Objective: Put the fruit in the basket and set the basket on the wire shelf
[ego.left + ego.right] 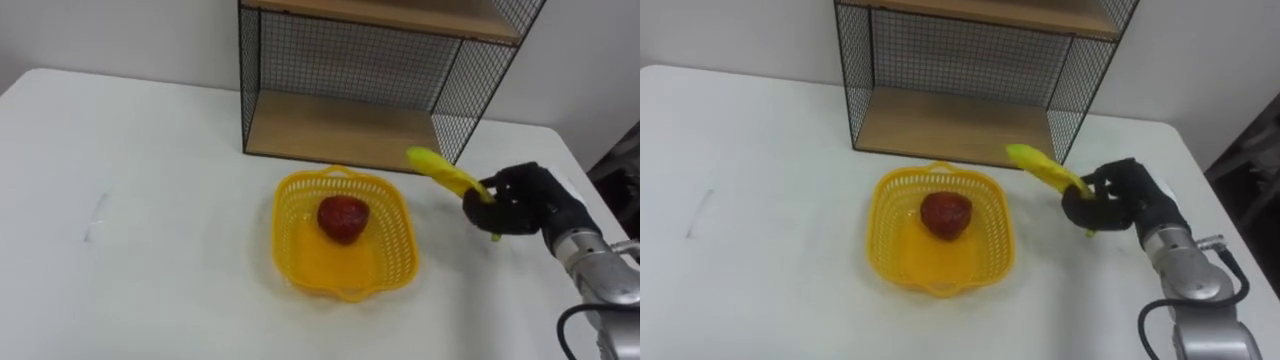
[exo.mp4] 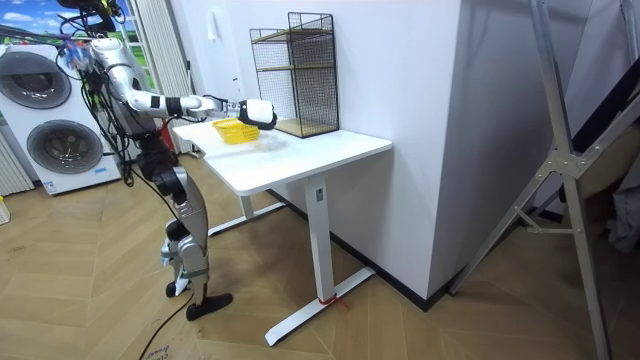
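- Right hand (image 1: 525, 200) sits low on the right above the table (image 1: 130, 200), fingers curled round the lower end of the banana (image 1: 440, 172). The free tip points up and left, toward the wire shelf (image 1: 340, 130).
- Banana is in the air, just right of the basket (image 1: 335, 268) and not yet over it.
- Basket rests on the table just in front of the shelf, with one red fruit (image 1: 343, 218) inside, near its back.
- Room view: robot stands at the table's edge, arm stretched out over it.
- Risk 1: the grip is near one end, so the long free part could swing or slip if the hold loosens.
- Risk 2: the raised tip is close to the shelf's front corner and could catch the mesh on the way across.
- Risk 3: a low pass could knock the light basket's rim and shove it. A late release could send the banana bouncing out.
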`<state>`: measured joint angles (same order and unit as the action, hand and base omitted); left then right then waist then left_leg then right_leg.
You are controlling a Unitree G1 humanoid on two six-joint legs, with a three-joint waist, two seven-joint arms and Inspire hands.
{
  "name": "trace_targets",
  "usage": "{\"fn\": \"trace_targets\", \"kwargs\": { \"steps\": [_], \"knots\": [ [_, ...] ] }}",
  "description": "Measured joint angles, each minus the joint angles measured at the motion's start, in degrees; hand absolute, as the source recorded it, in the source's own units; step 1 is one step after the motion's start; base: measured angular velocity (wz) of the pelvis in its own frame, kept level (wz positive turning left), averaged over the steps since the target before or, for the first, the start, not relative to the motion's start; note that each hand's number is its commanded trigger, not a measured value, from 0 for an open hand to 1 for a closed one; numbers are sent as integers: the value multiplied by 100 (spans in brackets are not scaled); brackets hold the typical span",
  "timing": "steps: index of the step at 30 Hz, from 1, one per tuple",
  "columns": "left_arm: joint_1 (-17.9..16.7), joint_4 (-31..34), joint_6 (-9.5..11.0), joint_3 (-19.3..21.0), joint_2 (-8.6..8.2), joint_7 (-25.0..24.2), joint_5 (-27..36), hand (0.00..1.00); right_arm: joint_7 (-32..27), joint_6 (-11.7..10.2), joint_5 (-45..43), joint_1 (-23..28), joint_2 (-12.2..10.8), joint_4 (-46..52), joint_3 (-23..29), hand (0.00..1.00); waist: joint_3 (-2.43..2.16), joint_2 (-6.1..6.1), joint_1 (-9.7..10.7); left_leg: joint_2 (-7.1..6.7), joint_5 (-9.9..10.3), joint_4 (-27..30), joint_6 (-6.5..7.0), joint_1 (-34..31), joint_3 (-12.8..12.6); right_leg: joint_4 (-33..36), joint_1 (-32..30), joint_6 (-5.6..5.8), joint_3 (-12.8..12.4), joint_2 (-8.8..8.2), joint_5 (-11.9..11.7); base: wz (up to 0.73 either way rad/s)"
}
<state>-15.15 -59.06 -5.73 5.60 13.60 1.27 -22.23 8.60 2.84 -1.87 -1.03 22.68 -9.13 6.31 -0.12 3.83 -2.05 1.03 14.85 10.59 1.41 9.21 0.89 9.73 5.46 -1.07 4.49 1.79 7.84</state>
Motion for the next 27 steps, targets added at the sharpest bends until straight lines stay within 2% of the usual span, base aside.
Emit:
{"fn": "trace_targets", "kwargs": {
  "steps": [6,12,17,22,27],
  "knots": [
    [-90,0,4,-5,-155,105,-94,0,-47,-46,410,0,-3,681,3,100,7,-35,12,8,1,-7,-1,-10,-4,6,-24,0,0,10,0,0],
    [-103,-8,3,-12,-163,90,-112,0,-18,-46,358,1,-29,1241,1,100,5,-36,22,5,1,23,-2,-52,-1,13,-55,-1,-18,10,0,0],
    [-61,-62,0,-32,-170,39,-111,0,123,-46,125,1,-29,1335,-37,100,-7,-14,-13,6,1,17,-2,-51,-3,17,-62,-1,-25,12,0,0],
    [25,-63,7,-32,-163,34,-107,0,386,-46,-178,1,-30,1418,-306,100,-1,-6,-23,12,1,12,-3,-48,-3,19,-64,-5,-25,17,-3,0],
    [217,-110,80,-27,-159,43,-108,0,755,-37,-552,3,-34,1558,-545,100,23,41,-174,14,1,0,-3,-51,-32,32,-90,-8,-36,17,-4,-3]
  ]
}}
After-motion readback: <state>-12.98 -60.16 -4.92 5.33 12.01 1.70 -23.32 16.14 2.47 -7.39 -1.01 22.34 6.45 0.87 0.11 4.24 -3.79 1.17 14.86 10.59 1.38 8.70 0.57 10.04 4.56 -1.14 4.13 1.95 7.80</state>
